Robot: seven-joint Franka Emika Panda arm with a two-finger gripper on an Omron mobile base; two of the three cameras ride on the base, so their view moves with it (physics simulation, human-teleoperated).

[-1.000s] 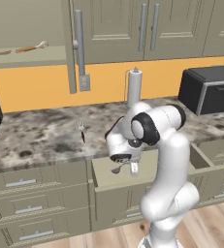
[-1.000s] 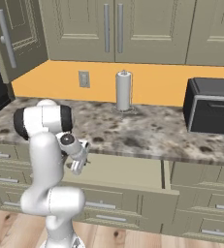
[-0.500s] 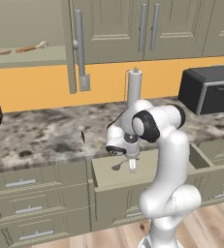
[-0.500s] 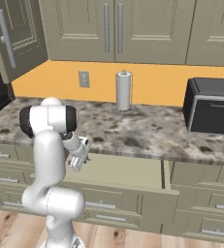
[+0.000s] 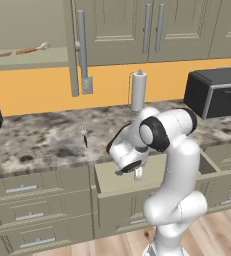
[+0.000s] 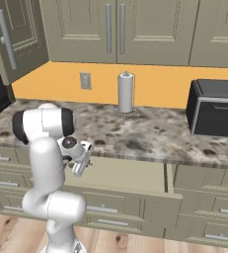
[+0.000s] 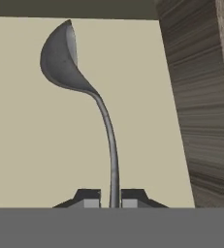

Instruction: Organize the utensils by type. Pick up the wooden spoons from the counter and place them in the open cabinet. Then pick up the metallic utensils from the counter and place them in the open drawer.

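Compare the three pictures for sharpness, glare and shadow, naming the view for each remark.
Hand view: crisp, the metal spoon smoothly shaded with no harsh glare, against the drawer floor, lit flat. Left base view: evenly lit, soft, a faint shadow on the counter. Right base view: equally flat, with no blown highlights on the paper towel roll.

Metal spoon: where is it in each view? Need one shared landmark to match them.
Left base view: the metal spoon hangs from the gripper, center, above the open drawer.
Right base view: center-left, a pale sliver at the gripper by the drawer's left end.
Hand view: spoon rises from the shut fingertips, bowl upper left, over the drawer floor.
Shared landmark: the open drawer.
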